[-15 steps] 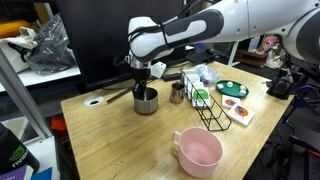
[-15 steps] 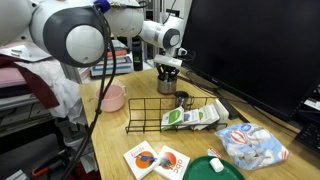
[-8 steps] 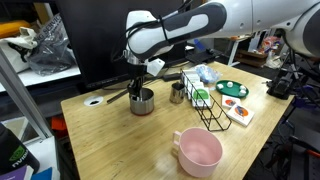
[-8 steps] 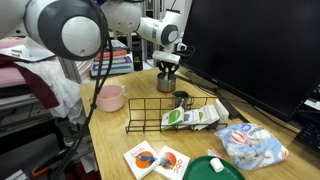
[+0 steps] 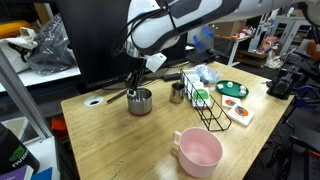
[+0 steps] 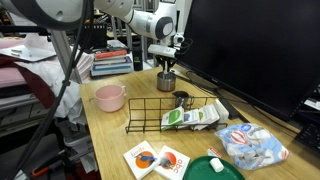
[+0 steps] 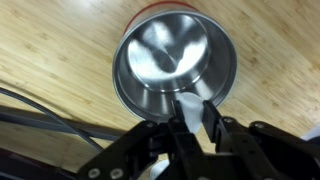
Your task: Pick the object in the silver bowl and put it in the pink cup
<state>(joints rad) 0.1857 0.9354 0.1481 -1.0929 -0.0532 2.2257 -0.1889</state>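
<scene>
The silver bowl (image 5: 140, 101) stands on the wooden table near its back edge; it also shows in the other exterior view (image 6: 166, 82). In the wrist view the bowl (image 7: 175, 60) lies right below me and its inside looks bare. My gripper (image 7: 194, 115) is shut on the object (image 7: 189, 108), a small pale whitish lump held between the fingers just above the bowl's near rim. In both exterior views the gripper (image 5: 137, 82) (image 6: 166, 67) hangs just over the bowl. The pink cup (image 5: 198, 150) (image 6: 110, 97) stands apart near the front of the table.
A smaller metal cup (image 5: 177, 93) stands beside the bowl. A black wire rack (image 5: 205, 105) holds packets next to it. A green plate (image 5: 232, 88), two flat white squares (image 6: 155, 160) and a plastic bag (image 6: 255, 145) lie beyond. A dark monitor (image 6: 250, 50) stands behind.
The gripper has risen out of the silver bowl, and the arm above it has lifted too. The bowl has shifted a little; the cup has not moved.
</scene>
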